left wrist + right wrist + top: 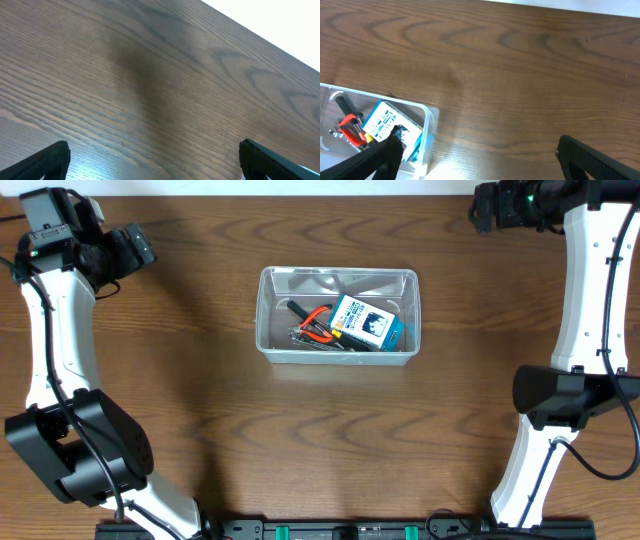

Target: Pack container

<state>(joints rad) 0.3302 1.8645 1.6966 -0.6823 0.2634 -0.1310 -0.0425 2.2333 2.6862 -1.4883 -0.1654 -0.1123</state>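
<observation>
Two spread hands (152, 157) (477, 150), one stocked container (340, 272)

Right wrist view gives me the container (431, 116) only in part: the left and bottom edges cut it, and a finger of my right gripper (479, 157) covers its near corner. Overhead, the blue-and-white box (362, 323) lies beside the orange-handled tool (316, 318), and the box print is too small to read. Left gripper (157, 161): only two tips show, the rest is cut off below.
</observation>
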